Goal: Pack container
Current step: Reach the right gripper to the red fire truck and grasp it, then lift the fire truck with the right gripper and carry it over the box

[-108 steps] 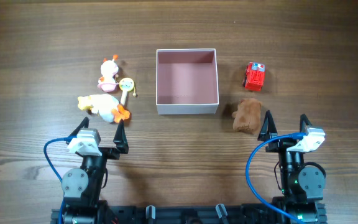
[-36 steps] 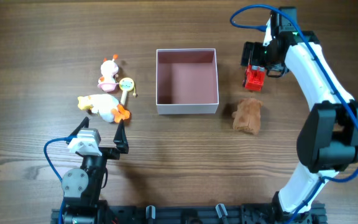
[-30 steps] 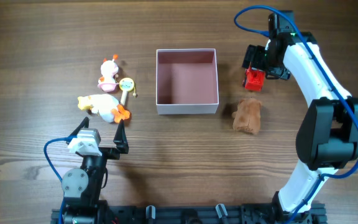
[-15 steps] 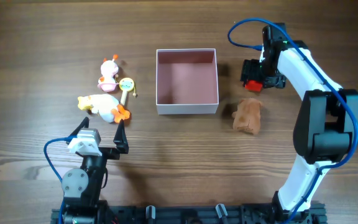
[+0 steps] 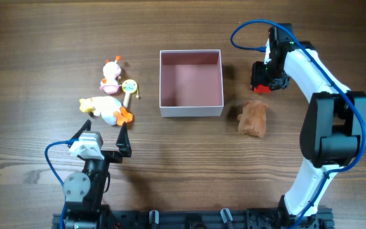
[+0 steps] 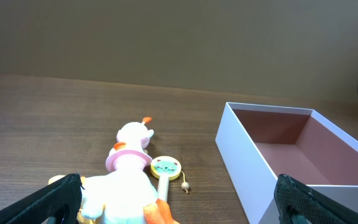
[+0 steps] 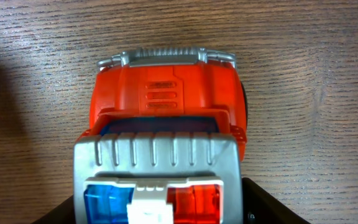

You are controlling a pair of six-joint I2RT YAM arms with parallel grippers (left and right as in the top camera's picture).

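Note:
The container (image 5: 191, 109), a square white box with a dusty pink inside, stands at the table's middle and holds nothing; it also shows in the left wrist view (image 6: 247, 155). My right gripper (image 5: 264, 75) is to the right of it, over a red toy truck (image 5: 258, 86). In the right wrist view the truck (image 7: 166, 106) fills the frame and my right gripper's fingers (image 7: 160, 205) press against its two sides. My left gripper (image 5: 101, 133) is open and empty near the front left, and it also shows in the left wrist view (image 6: 179, 193).
A brown plush (image 5: 253, 118) lies just in front of the truck. Left of the container lie a white and orange duck plush (image 5: 107, 108), a pink and white chick toy (image 5: 111, 76) and a small yellow rattle (image 5: 129, 86).
My right arm rose from its rest at the front right, reached to the red truck and came down over it. Its fingers have closed on the truck. The left arm has not moved.

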